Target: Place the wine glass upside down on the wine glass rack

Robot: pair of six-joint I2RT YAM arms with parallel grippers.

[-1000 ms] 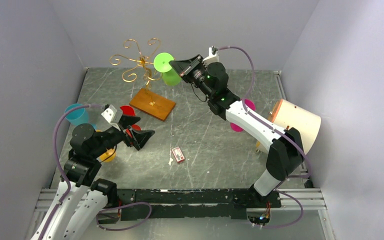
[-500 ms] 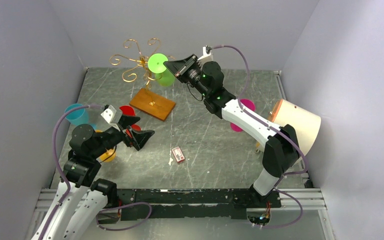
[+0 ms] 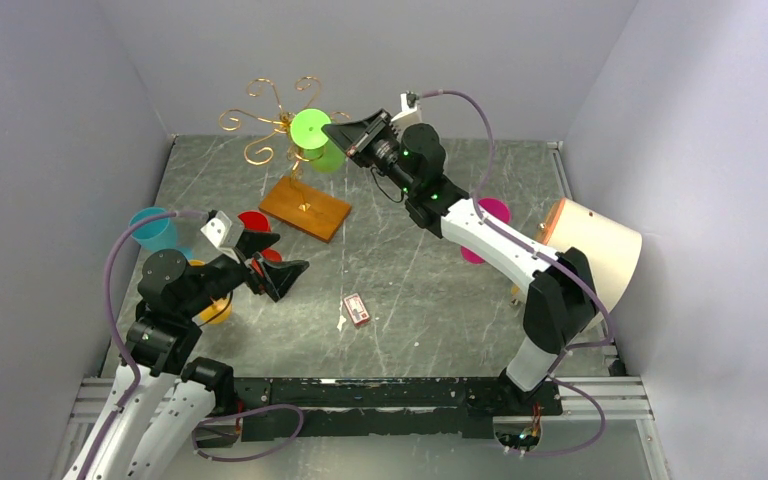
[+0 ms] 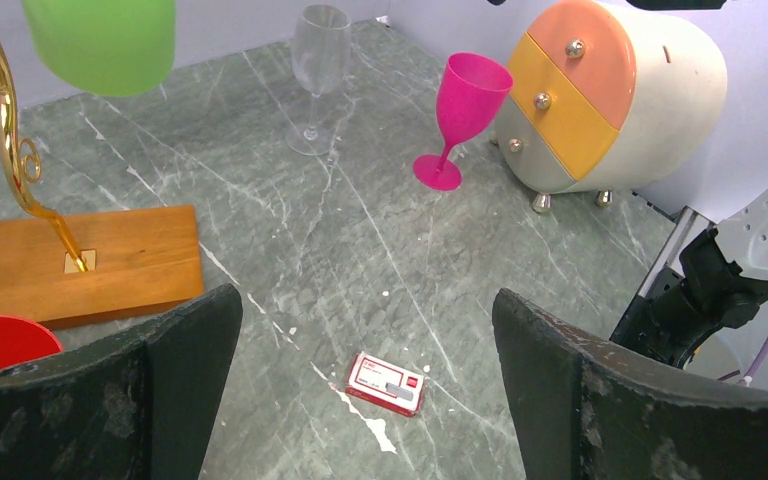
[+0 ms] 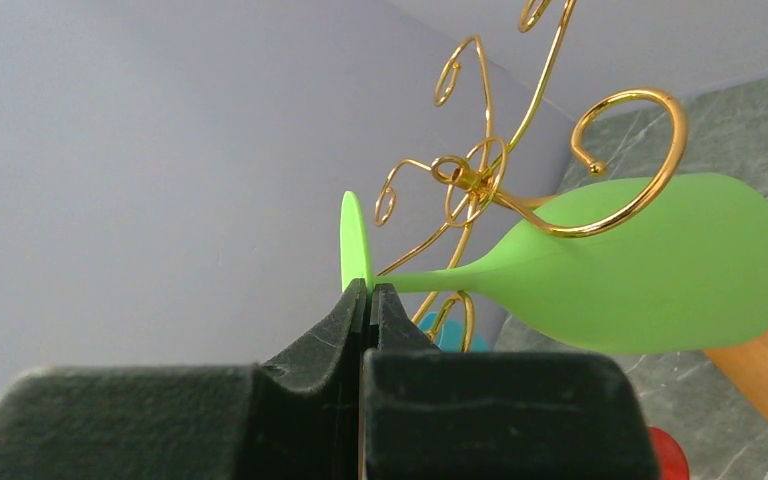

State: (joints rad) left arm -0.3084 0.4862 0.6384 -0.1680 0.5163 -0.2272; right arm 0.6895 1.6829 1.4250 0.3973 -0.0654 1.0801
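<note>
My right gripper (image 3: 338,131) is shut on the round foot of a green wine glass (image 3: 312,130), holding it tilted with the bowl hanging down, right against the gold wire rack (image 3: 272,122). In the right wrist view the gripper (image 5: 370,287) pinches the foot edge, the green glass (image 5: 660,265) lies sideways, and a curled gold arm (image 5: 635,160) crosses its bowl and stem. The rack's wooden base (image 3: 305,207) sits on the table. My left gripper (image 3: 278,262) is open and empty, low at the left; in its own view the gripper (image 4: 365,330) hovers over the table.
A clear wine glass (image 4: 318,75) and a pink one (image 4: 458,115) stand at the right by a cream drawer chest (image 4: 600,95). A red cup (image 3: 254,221), a teal cup (image 3: 152,229) and an orange object (image 3: 216,309) are near my left arm. A small red-white box (image 3: 356,309) lies mid-table.
My right gripper has carried the green glass slightly to the left, at the rack's scroll arms. The left arm has not moved.
</note>
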